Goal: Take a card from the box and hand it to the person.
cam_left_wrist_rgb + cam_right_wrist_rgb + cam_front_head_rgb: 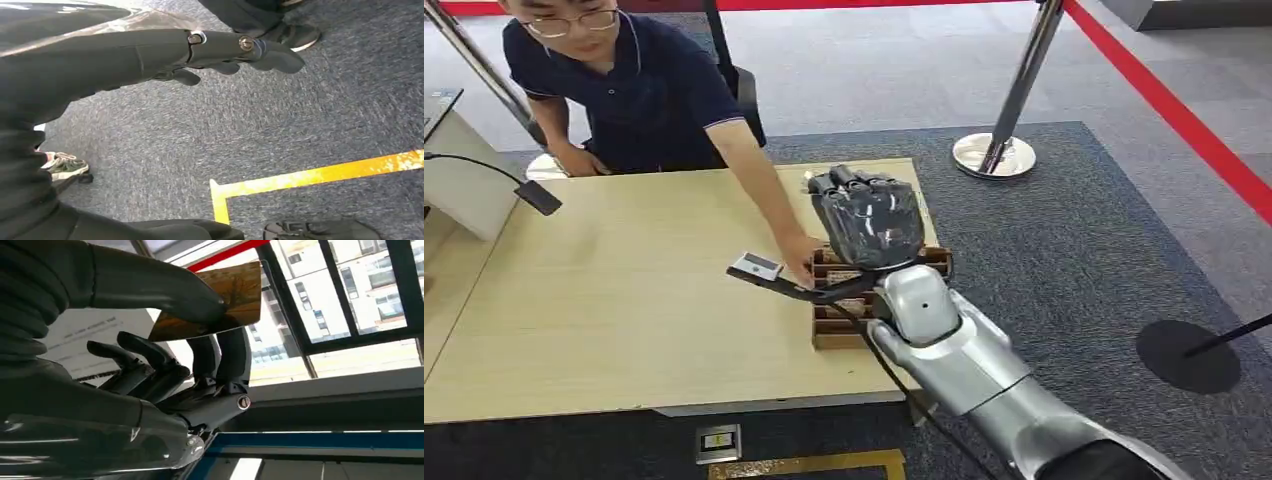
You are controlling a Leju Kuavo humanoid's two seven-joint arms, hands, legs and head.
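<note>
My right hand (869,215) is raised over the wooden box (839,335) at the table's right edge, its back toward my head camera. In the right wrist view the thumb and fingers (200,305) pinch a brown, wood-patterned card (235,295), held up against the windows. A person in a dark polo shirt (639,95) sits across the table and reaches out an arm; their hand (799,262) rests at the box's left side, just under my hand. My left hand (225,47) hangs over the carpet with its fingers straight and nothing in them.
The light wooden table (624,300) carries a white device (464,180) and a black microphone (539,195) at its far left. A chrome barrier post (999,150) with red belts stands on the carpet to the right. Yellow tape (320,175) marks the floor.
</note>
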